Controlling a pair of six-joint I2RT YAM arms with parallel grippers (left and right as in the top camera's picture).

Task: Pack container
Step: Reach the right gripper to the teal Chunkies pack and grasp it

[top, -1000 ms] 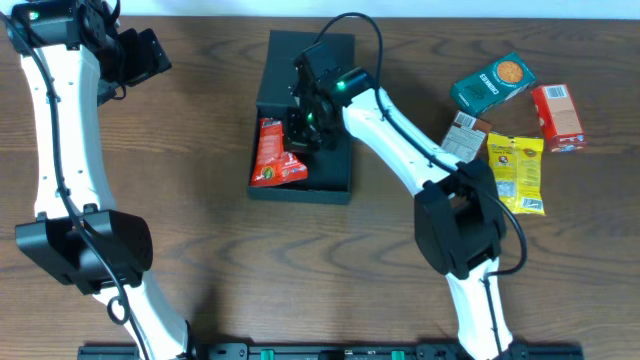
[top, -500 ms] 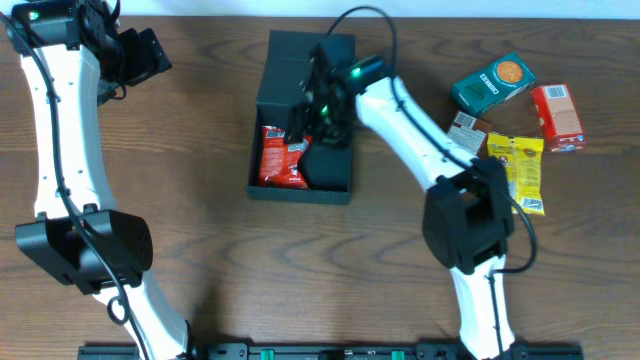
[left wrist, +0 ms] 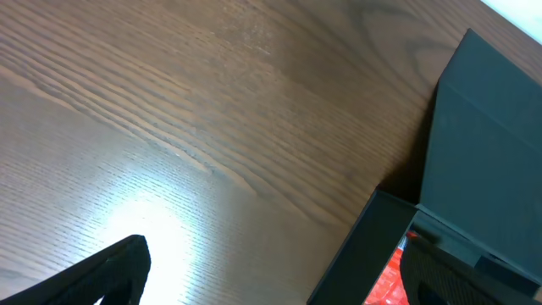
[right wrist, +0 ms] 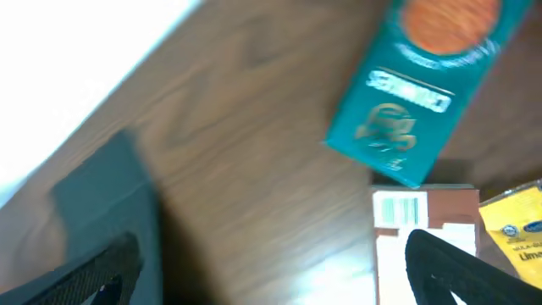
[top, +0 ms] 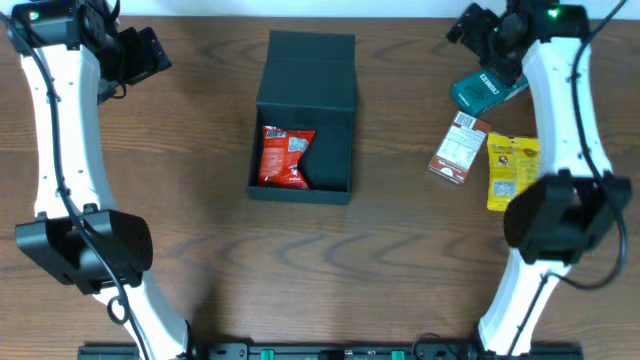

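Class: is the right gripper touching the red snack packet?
Apart. Overhead shows the right gripper far across the table from the red snack packet in the container.

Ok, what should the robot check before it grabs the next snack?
1. Lid of the dark matte rectangular cardboard container open: ok.
2. Room inside: ok, the red plastic snack packet fills only the left side.
3. Right end effector open and empty: ok.
4. Teal rectangular cardboard carton in the right wrist view: ok, lying flat.
5. Space around that carton: not ok, the small brown-and-white cardboard carton touches or nearly touches its corner.
6. Left end effector apart from the container: ok, open.
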